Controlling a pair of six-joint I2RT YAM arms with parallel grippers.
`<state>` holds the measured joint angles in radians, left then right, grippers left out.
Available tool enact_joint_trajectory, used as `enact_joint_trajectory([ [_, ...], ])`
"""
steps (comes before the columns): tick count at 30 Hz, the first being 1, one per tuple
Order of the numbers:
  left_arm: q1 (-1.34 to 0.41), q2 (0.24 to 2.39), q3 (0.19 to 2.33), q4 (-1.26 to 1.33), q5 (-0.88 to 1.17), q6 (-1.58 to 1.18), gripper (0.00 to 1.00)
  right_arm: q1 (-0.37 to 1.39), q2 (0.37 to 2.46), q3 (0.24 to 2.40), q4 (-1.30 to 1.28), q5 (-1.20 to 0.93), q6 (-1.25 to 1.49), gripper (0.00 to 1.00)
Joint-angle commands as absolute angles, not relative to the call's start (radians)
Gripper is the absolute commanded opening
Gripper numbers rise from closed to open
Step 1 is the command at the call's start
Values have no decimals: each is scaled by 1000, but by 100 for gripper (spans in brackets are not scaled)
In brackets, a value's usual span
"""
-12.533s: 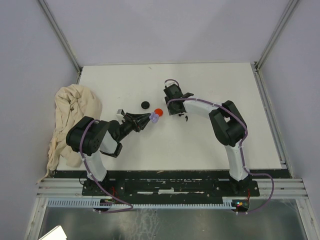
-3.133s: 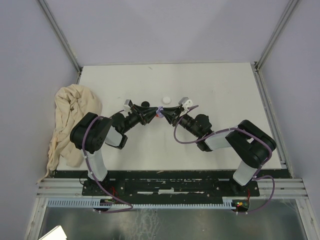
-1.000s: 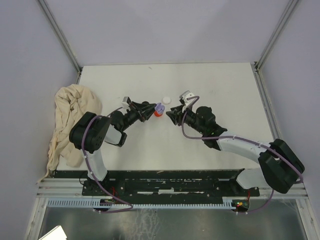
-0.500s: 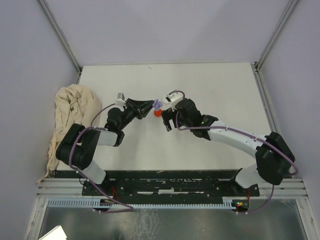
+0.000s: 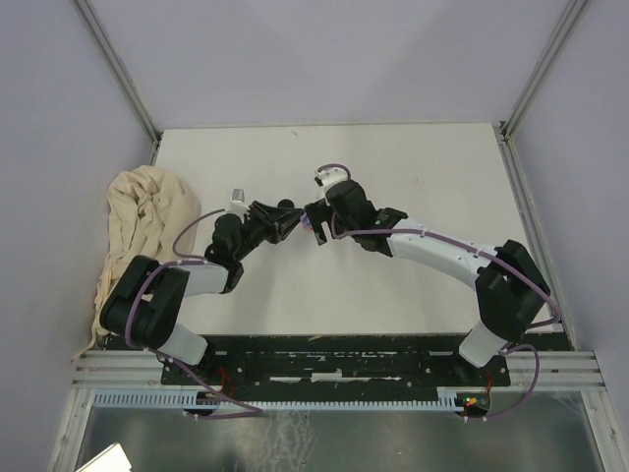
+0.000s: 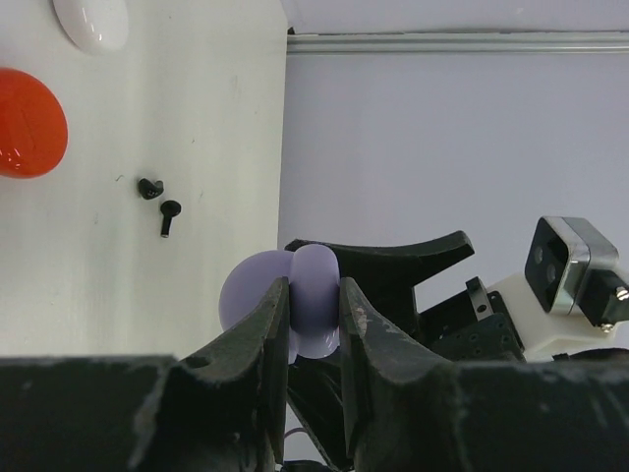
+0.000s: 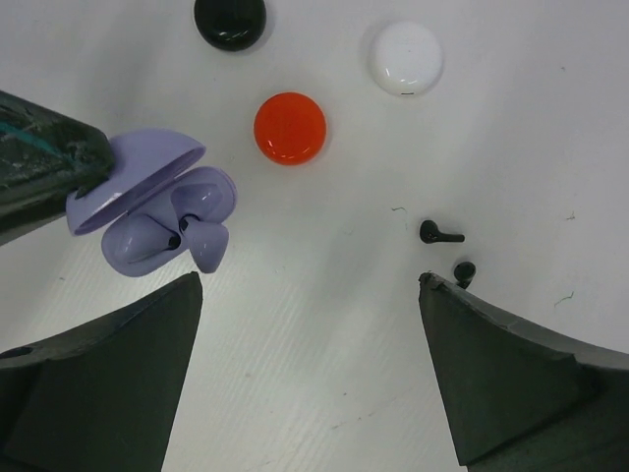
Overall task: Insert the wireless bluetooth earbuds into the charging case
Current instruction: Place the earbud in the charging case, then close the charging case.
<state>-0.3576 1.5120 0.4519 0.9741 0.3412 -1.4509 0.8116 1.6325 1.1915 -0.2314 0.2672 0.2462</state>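
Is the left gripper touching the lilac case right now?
Touching. The left wrist view shows the left gripper shut on the lilac case, with a finger pressed against each side.

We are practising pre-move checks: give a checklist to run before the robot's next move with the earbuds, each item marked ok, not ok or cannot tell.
1. Left gripper clamped on the lilac case: ok.
2. Case lid open: ok.
3. Lilac earbuds fully seated in it: cannot tell; one seems to stick out over the rim.
4. Right gripper open and empty: ok.
5. Black earbuds put away: not ok; both lie loose on the table.
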Motion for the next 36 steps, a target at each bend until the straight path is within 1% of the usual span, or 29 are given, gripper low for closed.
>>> enact_joint_trajectory([
  [1, -368, 1498, 450, 1009, 349, -1398, 3, 796, 1665, 1263, -250, 288, 283, 100],
  [14, -371, 1466, 428, 1008, 365, -1408, 3, 712, 1693, 1291, -246, 259, 313, 100],
  [20, -370, 1468, 453, 981, 349, -1405, 3, 709, 1652, 1209, -208, 238, 310, 100],
  [24, -371, 1482, 476, 948, 270, -1446, 3, 722, 1581, 1060, -40, 212, 293, 100],
  [28, -392, 1489, 490, 911, 135, -1527, 3, 771, 1530, 917, 173, 269, 239, 100],
  [32, -428, 1517, 517, 872, 59, -1623, 3, 812, 1556, 866, 310, 283, 196, 100],
  [36, -461, 1572, 560, 826, 58, -1696, 3, 840, 1590, 823, 467, 286, 177, 100],
])
